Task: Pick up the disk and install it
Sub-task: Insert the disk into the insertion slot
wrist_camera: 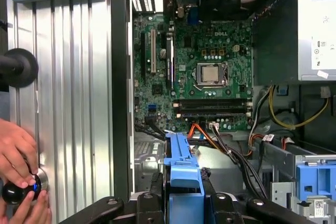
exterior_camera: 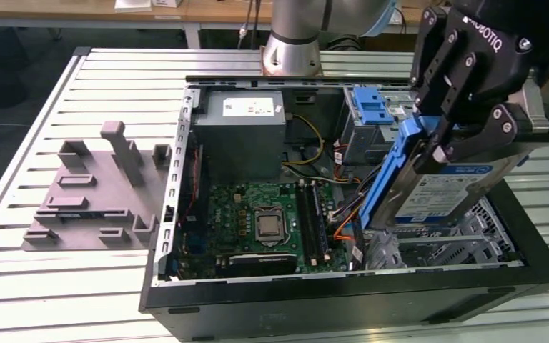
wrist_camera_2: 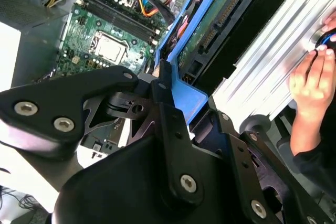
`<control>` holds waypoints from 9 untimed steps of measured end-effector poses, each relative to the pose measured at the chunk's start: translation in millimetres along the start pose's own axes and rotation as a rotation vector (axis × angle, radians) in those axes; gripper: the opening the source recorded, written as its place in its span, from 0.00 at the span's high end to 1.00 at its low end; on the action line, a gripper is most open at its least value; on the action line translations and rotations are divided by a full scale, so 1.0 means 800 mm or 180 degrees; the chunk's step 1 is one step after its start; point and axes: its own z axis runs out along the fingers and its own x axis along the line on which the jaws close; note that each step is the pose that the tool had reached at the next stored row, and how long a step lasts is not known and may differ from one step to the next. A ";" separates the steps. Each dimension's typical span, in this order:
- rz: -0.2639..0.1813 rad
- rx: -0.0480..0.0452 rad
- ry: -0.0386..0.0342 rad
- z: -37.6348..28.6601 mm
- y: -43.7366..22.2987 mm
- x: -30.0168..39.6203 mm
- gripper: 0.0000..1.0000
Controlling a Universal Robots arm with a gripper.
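While the pincer (exterior_camera: pixel 470 139) is clamped on the disk (exterior_camera: pixel 443 196), the disk hangs tilted on edge above the open case (exterior_camera: pixel 351 304), over its metal bay (exterior_camera: pixel 456 246) beside the motherboard (exterior_camera: pixel 265 221). The case lies on the counter (exterior_camera: pixel 26 286). Outside the case, 2 hands grip a knob (wrist_camera: pixel 16 191).

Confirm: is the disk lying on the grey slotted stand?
No: the hand grips the disk on edge over the open computer case, well apart from the grey stand.
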 end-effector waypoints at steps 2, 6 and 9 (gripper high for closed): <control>0.0000 0.0000 0.0001 0.0012 -0.0059 0.0000 0.64; 0.0000 0.0000 0.0001 0.0042 -0.0196 -0.0004 0.64; 0.0000 0.0000 0.0001 0.0058 -0.0291 -0.0008 0.64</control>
